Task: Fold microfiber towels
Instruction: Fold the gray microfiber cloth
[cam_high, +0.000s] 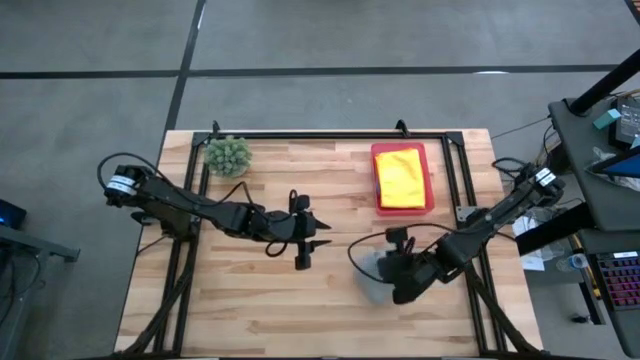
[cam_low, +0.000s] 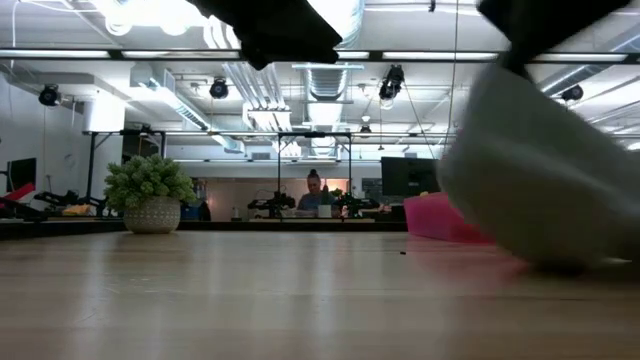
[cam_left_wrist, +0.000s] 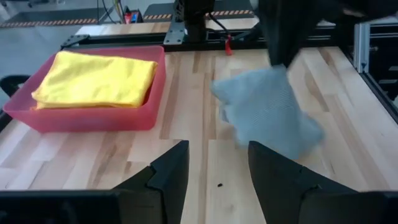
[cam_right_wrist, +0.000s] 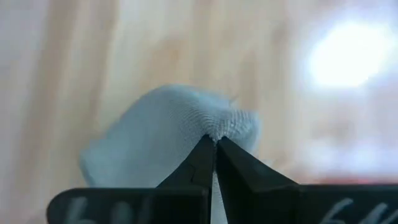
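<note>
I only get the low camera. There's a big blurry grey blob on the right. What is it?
Observer: It's the grey towel. The right gripper is shut on a pinch of it, which the right wrist view shows.
Operator: Is anything in the pink thing?
Observer: Yes. From above, a folded yellow towel lies in the pink tray.
Operator: Where's the other arm?
Observer: The left gripper is open and empty near the table's middle, pointing toward the grey towel.
</note>
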